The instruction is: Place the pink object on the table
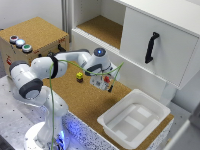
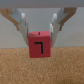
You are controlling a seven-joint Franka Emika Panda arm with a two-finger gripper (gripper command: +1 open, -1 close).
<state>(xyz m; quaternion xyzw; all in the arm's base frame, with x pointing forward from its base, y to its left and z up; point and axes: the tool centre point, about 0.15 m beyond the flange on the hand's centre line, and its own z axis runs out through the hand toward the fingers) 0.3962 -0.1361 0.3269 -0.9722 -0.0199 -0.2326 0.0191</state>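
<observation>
The pink object [image 2: 39,45] is a small reddish-pink cube with a dark mark on its face. It sits between my gripper's [image 2: 39,36] two fingers [image 2: 22,24], which are closed on its sides. In the exterior view the gripper [image 1: 106,84] points down over the brown cork table [image 1: 80,100], with the pink object [image 1: 107,78] showing as a small spot at the fingers. The cube is well above the cork [image 2: 40,67] and does not touch it.
A small yellow block with a dark lower part [image 1: 79,76] stands on the table beside the gripper. A white tray [image 1: 150,107] sits at the exterior view's lower right. A white cabinet with a black handle [image 1: 151,47] is behind. A cork-topped box with coloured buttons [image 1: 35,32] stands at the left.
</observation>
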